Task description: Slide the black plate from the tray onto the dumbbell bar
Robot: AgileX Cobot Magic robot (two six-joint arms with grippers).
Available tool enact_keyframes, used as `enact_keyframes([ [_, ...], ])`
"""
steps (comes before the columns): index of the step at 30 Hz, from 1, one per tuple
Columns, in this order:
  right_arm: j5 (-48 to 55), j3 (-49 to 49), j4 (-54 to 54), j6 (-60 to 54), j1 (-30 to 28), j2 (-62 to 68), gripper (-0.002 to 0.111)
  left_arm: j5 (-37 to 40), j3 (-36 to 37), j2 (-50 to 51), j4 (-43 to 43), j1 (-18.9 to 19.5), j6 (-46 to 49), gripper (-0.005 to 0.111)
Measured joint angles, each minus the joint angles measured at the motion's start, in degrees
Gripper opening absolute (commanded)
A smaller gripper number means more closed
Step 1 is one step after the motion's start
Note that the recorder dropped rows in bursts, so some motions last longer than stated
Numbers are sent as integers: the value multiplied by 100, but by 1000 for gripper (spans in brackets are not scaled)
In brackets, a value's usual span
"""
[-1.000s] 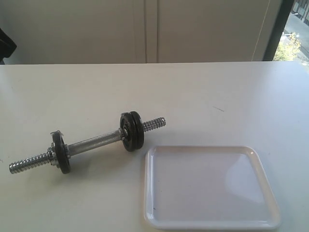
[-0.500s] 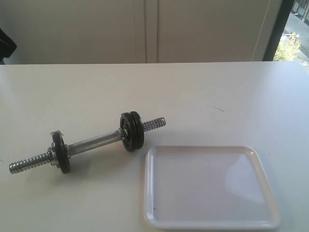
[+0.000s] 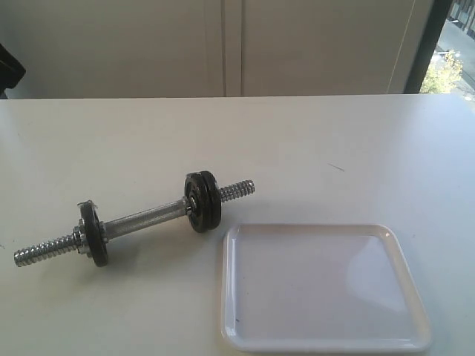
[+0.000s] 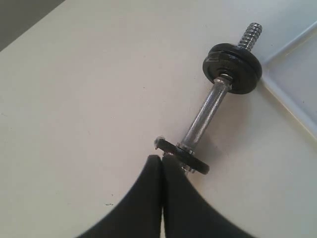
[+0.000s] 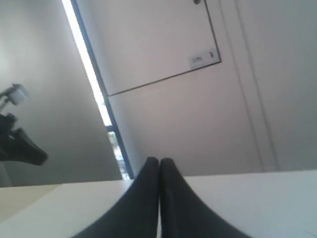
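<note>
Exterior view gives the whole white bench (image 3: 334,133): the slim chrome steel dumbbell bar (image 3: 145,219) lies from 8 to 2 o'clock, and the glossy white rectangular plastic tray (image 3: 312,227) is at 4 o'clock from it. Only the wrist views show the left end effector (image 4: 162,157) and the right end effector (image 5: 159,159), both with black fingers pressed together and holding nothing. The flat round black cast-iron plate (image 3: 211,202) stands upright on the bar's 2 o'clock end, against a second black disc (image 3: 189,196).

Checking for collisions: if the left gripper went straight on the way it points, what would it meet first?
Probably the nearer black disc on the bar, just past the shut left gripper; depth is unclear.
</note>
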Motion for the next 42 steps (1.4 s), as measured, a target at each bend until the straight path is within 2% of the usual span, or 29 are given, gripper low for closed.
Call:
enact_keyframes([
  [2, -54, 122, -887, 590, 0, -12, 0, 0, 0, 0, 0, 0, 0, 0],
  [9, -128, 486, -4254, 3746, -186, -12, 0, 0, 0, 0, 0, 0, 0, 0],
  [12, -128, 684, -4984, 4108, -233, -12, 0, 0, 0, 0, 0, 0, 0, 0],
  [17, -128, 1143, -5884, 4014, -273, -12, 0, 0, 0, 0, 0, 0, -10, 0],
  [27, -129, 2082, -6101, 3953, -273, -12, 0, 0, 0, 0, 0, 0, -10, 0],
  [37, -263, 2104, -6112, 3953, -273, -12, 0, 0, 0, 0, 0, 0, -10, 0],
  [42, -263, 2104, -6137, 3367, -273, -12, 0, 0, 0, 0, 0, 0, -10, 0],
])
